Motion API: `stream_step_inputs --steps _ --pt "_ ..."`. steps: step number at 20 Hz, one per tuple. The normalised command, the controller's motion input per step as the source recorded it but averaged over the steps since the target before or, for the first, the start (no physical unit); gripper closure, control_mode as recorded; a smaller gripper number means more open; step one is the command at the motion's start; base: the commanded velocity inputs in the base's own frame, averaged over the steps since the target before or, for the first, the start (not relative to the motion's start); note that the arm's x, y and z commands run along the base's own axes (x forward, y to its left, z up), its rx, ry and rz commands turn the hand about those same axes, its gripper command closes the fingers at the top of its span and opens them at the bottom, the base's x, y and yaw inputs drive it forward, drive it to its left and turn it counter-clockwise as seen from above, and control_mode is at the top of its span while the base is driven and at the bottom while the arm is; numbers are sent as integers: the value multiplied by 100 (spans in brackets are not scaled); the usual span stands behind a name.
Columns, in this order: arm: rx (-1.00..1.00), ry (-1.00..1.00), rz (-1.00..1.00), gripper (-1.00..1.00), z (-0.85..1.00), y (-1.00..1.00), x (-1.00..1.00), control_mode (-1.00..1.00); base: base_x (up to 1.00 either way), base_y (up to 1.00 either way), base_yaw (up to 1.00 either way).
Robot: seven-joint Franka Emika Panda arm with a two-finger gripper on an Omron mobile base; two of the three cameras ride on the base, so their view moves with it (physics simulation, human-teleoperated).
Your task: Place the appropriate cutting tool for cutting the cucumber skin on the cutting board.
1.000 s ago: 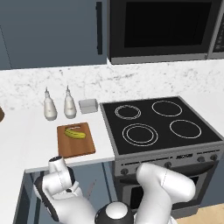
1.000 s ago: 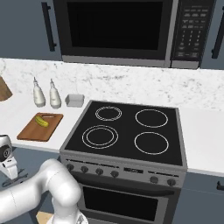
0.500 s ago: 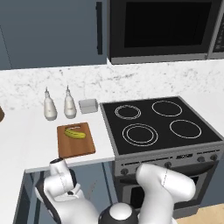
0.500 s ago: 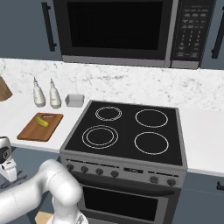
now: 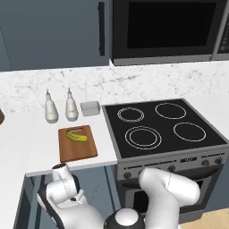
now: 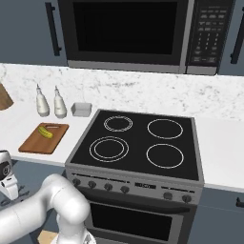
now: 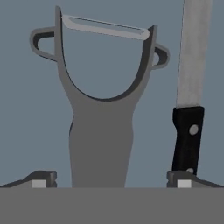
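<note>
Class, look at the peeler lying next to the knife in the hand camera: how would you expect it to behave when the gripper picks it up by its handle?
The peeler looks like one solid grey metal piece, so it is probably stiff and will not flop. Its smooth, flat-lying handle may be slippery and hard to get under. The wide forked head could make it tip forward if held far back. The knife lies close beside it, so it might get nudged.

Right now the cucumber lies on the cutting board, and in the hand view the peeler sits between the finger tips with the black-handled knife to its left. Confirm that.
Not quite. In the hand view the black-handled knife lies to the right of the peeler, not its left. The rest holds: the peeler sits between the finger tips, and the cucumber lies on the cutting board.
</note>
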Motion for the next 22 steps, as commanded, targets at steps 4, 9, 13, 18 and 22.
stream_step_inputs --steps 4,9,13,18,22 --pt "0 0 0 -100 -4 0 15 -100 0 0 0" --pt "0 0 0 -100 -22 0 9 -100 0 0 0" --pt "-2 0 0 -100 -41 1 1 -100 0 0 0" --pt "-3 0 0 -100 -57 4 0 -100 0 0 0" --pt "-7 0 0 -100 -56 -3 0 -100 0 0 0"
